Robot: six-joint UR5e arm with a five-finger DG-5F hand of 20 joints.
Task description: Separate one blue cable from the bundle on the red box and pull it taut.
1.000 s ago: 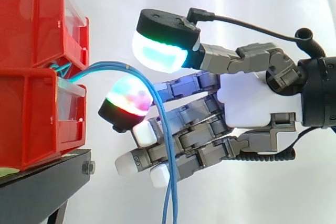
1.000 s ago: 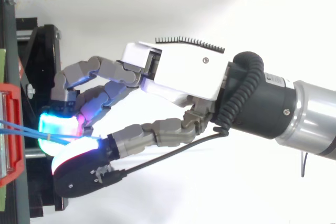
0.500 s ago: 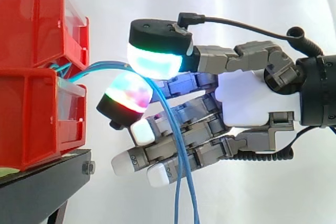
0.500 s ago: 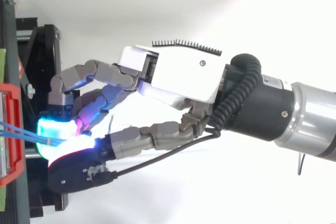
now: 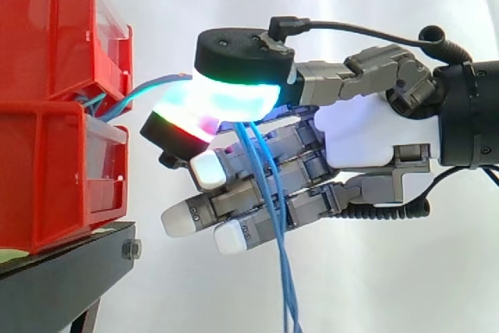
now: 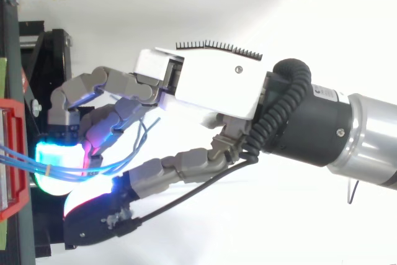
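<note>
Several thin blue cables (image 5: 148, 88) run from the gap between the stacked red bins (image 5: 47, 60) across to my hand (image 5: 359, 134). Two glowing pads, the cyan-green one (image 5: 234, 97) on top and the red-lit one (image 5: 175, 124) below, are pressed together with the cables pinched between them. Beyond the pinch the cables drop in front of the curled lower fingers and hang down (image 5: 287, 286). From above, the cables (image 6: 25, 153) leave the bin's red edge (image 6: 13, 153) and curve in under the hand (image 6: 211, 85). I cannot tell whether one cable or the whole bundle is pinched.
The bins rest on a black stand (image 5: 62, 278) at the lower left, a short gap from the fingertips. A white curtain hangs behind. Open room lies below and to the right of the hand.
The two glowing pads, apart a second ago, have closed together on the cables. The span from the bin has risen and straightened, and the hanging ends swung right.
</note>
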